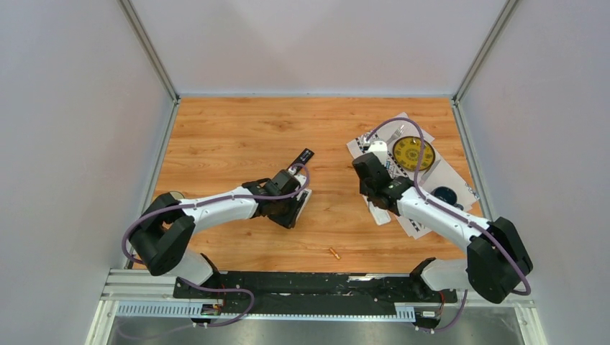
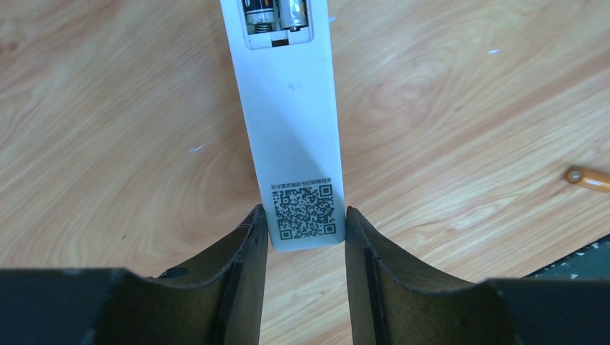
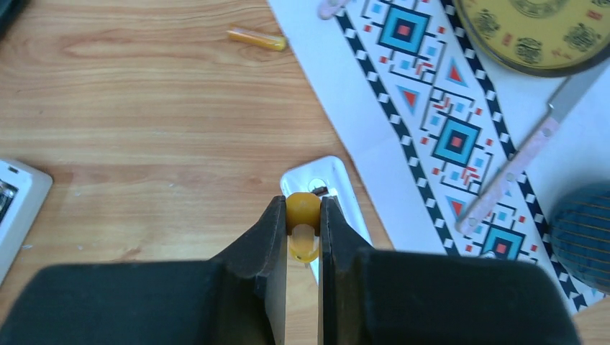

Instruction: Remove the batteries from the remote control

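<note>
Currently | left gripper [image 2: 306,215] clamped remote [image 2: 291,122] end | right gripper [image 3: 303,205] pinched yellow screwdriver [image 3: 303,244] | risk: prying batteries [image 2: 277,13] could twist remote loose

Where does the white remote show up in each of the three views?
Top external: white remote, left of centre.
Left wrist: centre, gripped by the left end effector, batteries showing at top.
Right wrist: likely the remote's corner at the left edge.
Shared landmark: loose orange battery, in top external and left wrist.

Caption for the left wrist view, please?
Left gripper grips white remote at QR-code end; batteries sit in its open compartment.
</note>
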{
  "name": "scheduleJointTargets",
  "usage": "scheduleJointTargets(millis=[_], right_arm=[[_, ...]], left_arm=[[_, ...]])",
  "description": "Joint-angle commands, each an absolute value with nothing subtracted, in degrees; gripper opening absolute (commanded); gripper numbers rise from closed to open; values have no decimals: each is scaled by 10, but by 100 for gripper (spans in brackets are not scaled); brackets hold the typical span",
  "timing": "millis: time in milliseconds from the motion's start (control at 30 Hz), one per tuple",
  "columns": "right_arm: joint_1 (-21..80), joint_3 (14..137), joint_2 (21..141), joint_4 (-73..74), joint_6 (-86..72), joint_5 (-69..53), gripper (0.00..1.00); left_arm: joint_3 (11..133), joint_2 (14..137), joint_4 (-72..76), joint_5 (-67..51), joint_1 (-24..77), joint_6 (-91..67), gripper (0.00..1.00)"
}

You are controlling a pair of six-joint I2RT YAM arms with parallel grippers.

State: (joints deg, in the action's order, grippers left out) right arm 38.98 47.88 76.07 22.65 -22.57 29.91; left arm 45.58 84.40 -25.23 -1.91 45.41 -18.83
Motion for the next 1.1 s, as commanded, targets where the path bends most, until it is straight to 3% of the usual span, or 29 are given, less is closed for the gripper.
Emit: scheduleJointTargets(millis=[0,333,433,533,567,767,1067], right_arm=[[355,461,715,243,-231,287,0],[355,455,679,226,-220,210,0],[355,447,673,215,-217,184,0],[354,443,668,202,-204,155,0],[355,443,667,200,-201,151,0],[354,446,660,186,-192,115,0],[355,454,651,186,-185,101,0]], left_arm=[[508,866,-215,-26,488,-187,8],[549,935,-222,-17,539,-142,11],[534,933,-225,-11,539,-139,19],[518,924,-231,-2,539,-138,35],[513,921,-233,15,539,-138,44],[501,918,-248,85,539,-146,62],[510,950,-254,153,534,-181,63]])
